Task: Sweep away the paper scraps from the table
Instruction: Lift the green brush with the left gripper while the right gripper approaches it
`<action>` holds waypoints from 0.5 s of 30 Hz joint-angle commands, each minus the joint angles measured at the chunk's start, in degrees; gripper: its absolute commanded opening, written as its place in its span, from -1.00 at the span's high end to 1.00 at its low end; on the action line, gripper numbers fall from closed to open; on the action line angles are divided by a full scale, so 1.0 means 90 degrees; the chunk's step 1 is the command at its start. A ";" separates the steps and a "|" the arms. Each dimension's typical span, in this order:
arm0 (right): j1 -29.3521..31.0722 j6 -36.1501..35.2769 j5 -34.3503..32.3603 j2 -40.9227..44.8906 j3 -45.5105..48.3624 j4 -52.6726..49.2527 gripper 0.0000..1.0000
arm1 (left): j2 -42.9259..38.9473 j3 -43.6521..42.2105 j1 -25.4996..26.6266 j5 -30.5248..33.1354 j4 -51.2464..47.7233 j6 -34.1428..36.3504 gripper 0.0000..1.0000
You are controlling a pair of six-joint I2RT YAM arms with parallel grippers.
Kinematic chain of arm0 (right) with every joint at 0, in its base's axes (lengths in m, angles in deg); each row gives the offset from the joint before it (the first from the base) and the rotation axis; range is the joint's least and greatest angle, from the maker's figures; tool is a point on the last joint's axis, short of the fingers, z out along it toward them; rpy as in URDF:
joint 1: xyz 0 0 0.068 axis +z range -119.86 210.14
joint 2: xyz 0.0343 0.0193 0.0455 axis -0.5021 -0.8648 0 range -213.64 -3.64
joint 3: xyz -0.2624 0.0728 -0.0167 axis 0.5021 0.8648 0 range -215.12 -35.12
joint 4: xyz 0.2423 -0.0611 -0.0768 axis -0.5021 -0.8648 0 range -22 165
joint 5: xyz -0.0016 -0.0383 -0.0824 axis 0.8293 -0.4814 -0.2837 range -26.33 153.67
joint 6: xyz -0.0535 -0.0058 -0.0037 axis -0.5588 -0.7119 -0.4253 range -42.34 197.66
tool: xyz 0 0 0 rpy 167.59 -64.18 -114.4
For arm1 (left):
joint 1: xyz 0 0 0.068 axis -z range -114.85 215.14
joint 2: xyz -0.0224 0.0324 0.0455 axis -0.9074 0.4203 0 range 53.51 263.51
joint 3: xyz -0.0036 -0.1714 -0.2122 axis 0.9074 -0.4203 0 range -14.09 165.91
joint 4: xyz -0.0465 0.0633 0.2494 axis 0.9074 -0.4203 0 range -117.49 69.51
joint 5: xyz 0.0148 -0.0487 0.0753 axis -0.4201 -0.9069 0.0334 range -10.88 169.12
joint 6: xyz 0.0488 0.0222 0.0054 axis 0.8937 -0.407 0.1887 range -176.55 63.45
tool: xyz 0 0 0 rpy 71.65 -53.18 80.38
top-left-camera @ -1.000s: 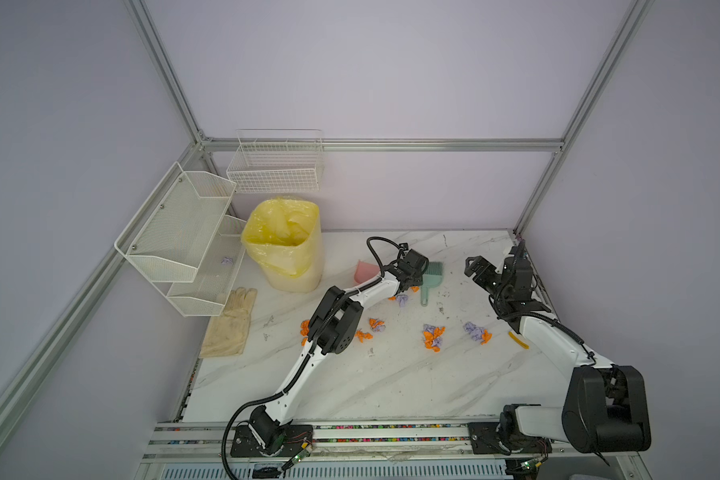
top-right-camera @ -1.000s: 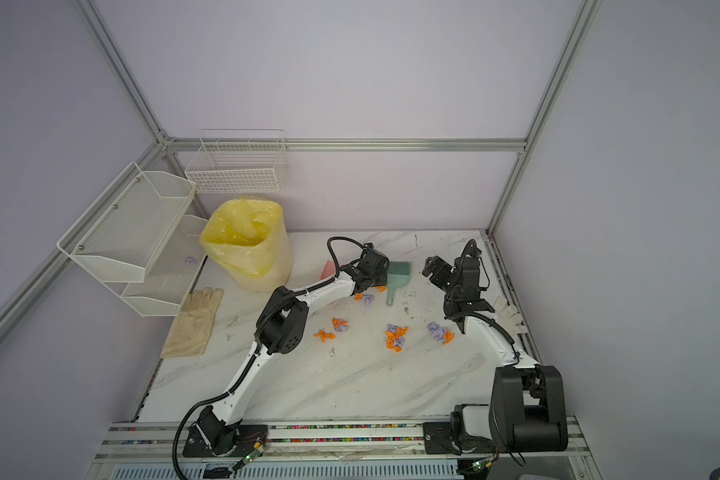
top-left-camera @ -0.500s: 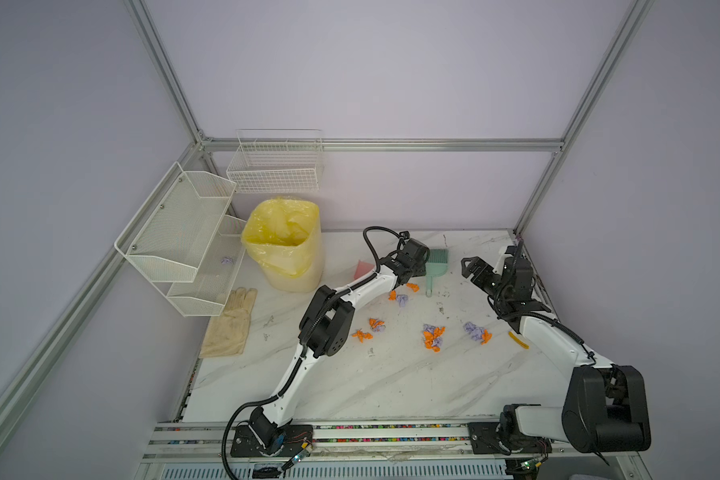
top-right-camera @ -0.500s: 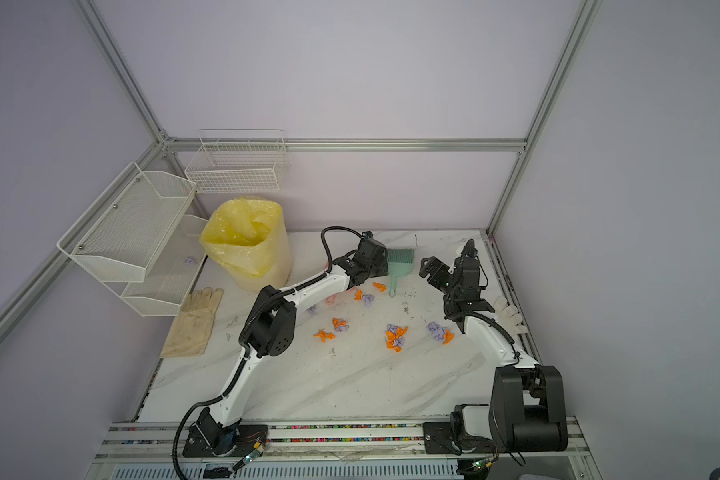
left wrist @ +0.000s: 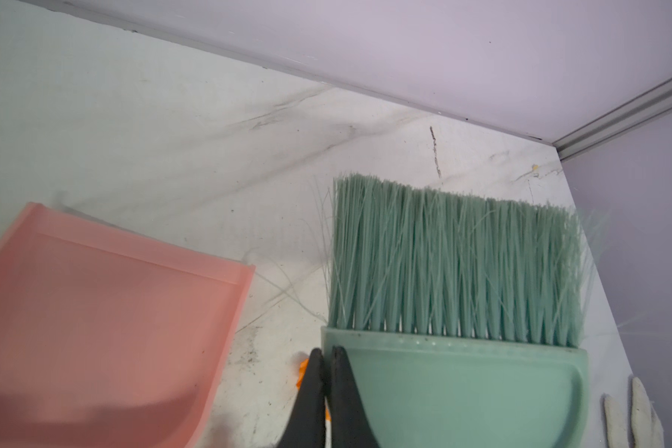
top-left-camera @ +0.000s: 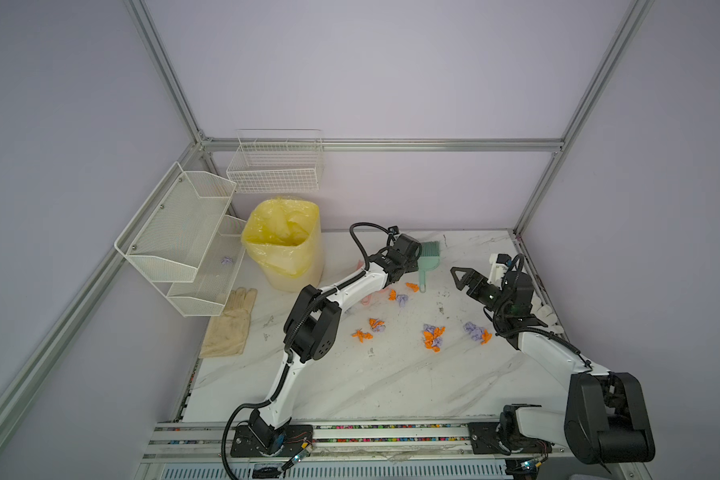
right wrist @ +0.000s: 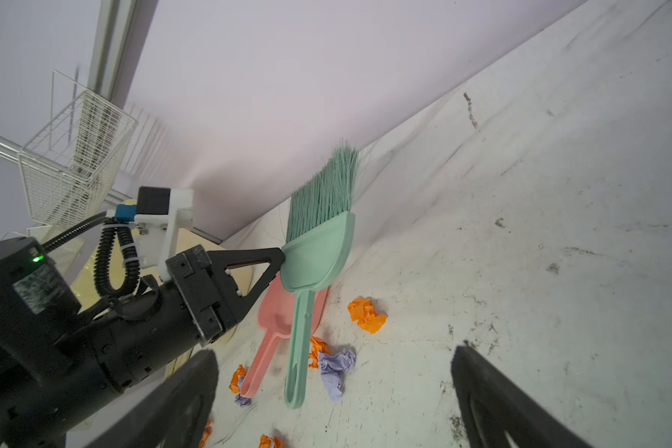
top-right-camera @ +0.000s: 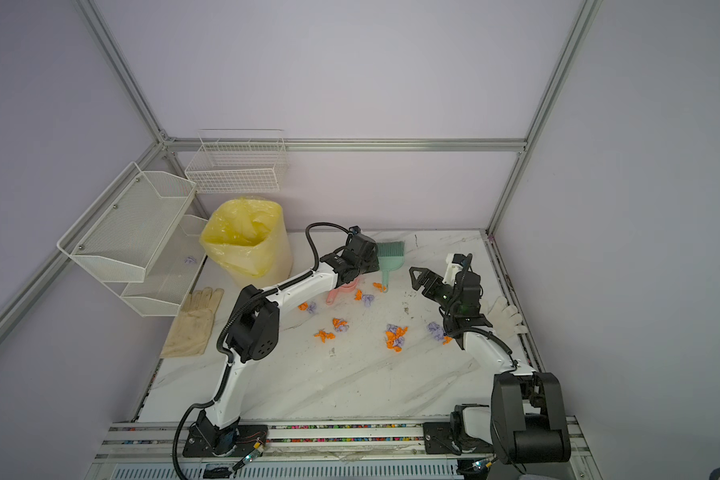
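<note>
Above the white marble-patterned tabletop (top-left-camera: 391,386), the mint-green plastic hand brush (left wrist: 454,388) is held up in the tips of the left jaws, with its bristles ahead of them toward the back wall. The pink plastic dustpan (left wrist: 94,329) lies on the table below them, to the left. The small crumpled orange and lilac paper scraps (top-left-camera: 433,336) lie scattered behind the left jaws and ahead of the right jaws. The right jaws stand well apart from the brush, to its right.

green brush (top-left-camera: 427,258) held up in left jaws; pink dustpan (left wrist: 94,310) on the table; yellow-lined bin (top-left-camera: 285,245), beige glove (top-left-camera: 231,324), wire racks (top-left-camera: 175,224) at left.
</note>
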 commanded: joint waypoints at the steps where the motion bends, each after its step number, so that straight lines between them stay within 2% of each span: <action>1: 0.0005 0.0363 0.0144 0.0270 0.0364 0.1225 -0.94 | -0.0638 -0.0484 -0.0057 0.0408 0.0126 -0.0460 1.00; 5: 0.0024 0.0654 0.0063 0.0271 0.0657 0.1706 -0.95 | -0.0951 -0.0934 -0.0082 0.0464 0.0266 -0.0811 1.00; 10: 0.0210 0.1127 0.0234 -0.0189 0.0855 0.2383 -0.94 | -0.1251 -0.1424 -0.0127 0.0499 0.0460 -0.1270 1.00; 13: 0.0564 0.1514 0.0345 -0.0617 0.0940 0.3204 -0.93 | -0.1342 -0.1639 -0.0186 0.0386 0.0534 -0.1594 1.00; 15: 0.0910 0.1551 0.0212 -0.0742 0.0855 0.3339 -0.90 | -0.1351 -0.1693 -0.0204 0.0332 0.0549 -0.1718 1.00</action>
